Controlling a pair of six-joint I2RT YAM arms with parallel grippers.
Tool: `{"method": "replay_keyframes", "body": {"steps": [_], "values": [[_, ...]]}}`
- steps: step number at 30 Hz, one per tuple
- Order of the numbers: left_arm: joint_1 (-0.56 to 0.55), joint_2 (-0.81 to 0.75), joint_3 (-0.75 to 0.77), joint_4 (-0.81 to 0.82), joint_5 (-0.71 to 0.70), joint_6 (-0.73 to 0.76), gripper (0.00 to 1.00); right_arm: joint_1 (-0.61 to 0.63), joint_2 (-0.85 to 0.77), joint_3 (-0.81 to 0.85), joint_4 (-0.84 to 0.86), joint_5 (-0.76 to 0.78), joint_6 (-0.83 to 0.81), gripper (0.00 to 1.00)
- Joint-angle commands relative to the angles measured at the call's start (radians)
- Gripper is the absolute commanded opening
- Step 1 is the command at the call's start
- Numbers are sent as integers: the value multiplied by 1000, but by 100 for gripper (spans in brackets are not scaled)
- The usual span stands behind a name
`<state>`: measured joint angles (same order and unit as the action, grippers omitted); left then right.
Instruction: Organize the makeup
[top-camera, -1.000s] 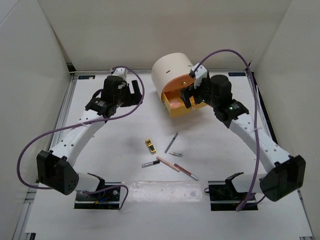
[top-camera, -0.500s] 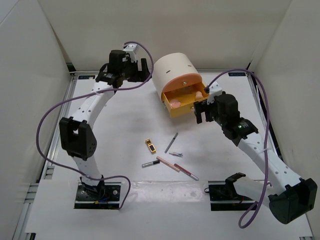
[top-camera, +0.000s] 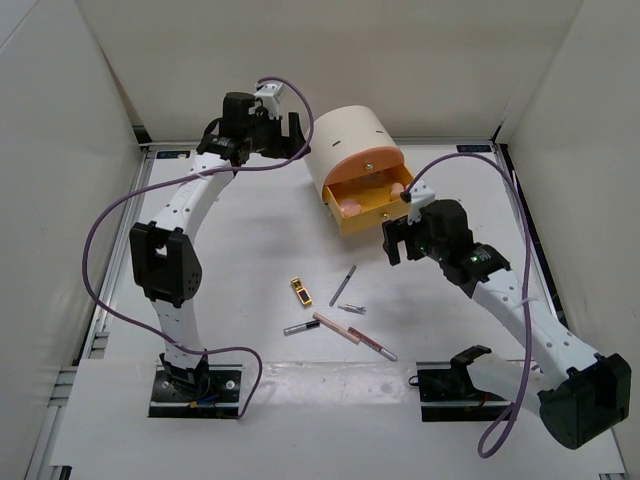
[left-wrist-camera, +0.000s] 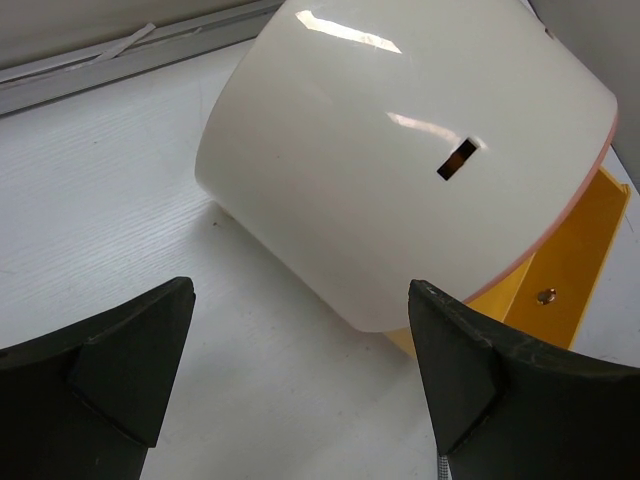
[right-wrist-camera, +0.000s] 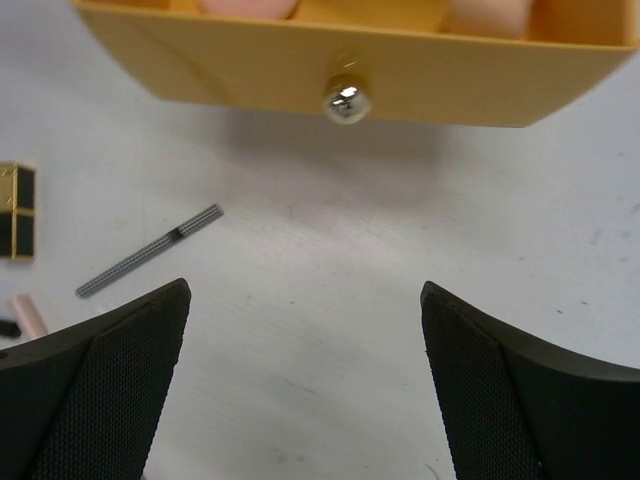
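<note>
The makeup lies loose mid-table: a gold lipstick (top-camera: 300, 291), a striped thin pencil (top-camera: 343, 285), a small silver piece (top-camera: 352, 309), a black-and-silver tube (top-camera: 300, 327), a pink pencil (top-camera: 335, 327) and another pink stick (top-camera: 372, 344). Peach sponges (top-camera: 352, 208) lie in the open orange drawer (top-camera: 372, 216) of the cream box (top-camera: 350, 145). My right gripper (top-camera: 398, 240) is open and empty just in front of that drawer; its view shows the drawer knob (right-wrist-camera: 346, 100), the pencil (right-wrist-camera: 150, 250) and the lipstick (right-wrist-camera: 15, 225). My left gripper (top-camera: 290, 135) is open and empty beside the box's back left (left-wrist-camera: 400, 150).
White walls enclose the table on three sides. The orange drawer side (left-wrist-camera: 560, 280) shows past the left gripper's right finger. Two black mounts (top-camera: 450, 385) stand at the near edge.
My left arm rose and swung to the box's back left side. My right gripper drew back from the open drawer toward the near side. The loose makeup has not moved.
</note>
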<state>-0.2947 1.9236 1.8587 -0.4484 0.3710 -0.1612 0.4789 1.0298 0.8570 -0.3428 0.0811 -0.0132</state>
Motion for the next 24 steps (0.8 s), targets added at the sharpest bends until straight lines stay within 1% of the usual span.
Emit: {"method": "replay_keyframes", "body": {"steps": [1,4,6,7,10,13,18,20,24], "values": [[-1,-25,33,1,40,6,98,48,6,-41,-19,-124,-30,97],[2,-24,25,4,45,2,98,110,7,-71,-13,-109,-31,97],[0,-21,22,1,52,-1,98,128,13,-81,-13,-81,-24,97],[2,-21,25,7,58,-4,98,135,13,-90,-15,-39,-16,98],[0,-6,28,34,83,-4,98,141,19,-101,36,5,7,98],[0,34,63,13,95,-6,98,138,62,-104,97,35,53,98],[0,71,86,7,118,5,98,133,139,-78,99,45,44,98],[0,83,86,13,150,2,98,138,148,-72,97,45,38,98],[0,95,79,37,187,5,98,122,161,-69,146,94,38,97]]}}
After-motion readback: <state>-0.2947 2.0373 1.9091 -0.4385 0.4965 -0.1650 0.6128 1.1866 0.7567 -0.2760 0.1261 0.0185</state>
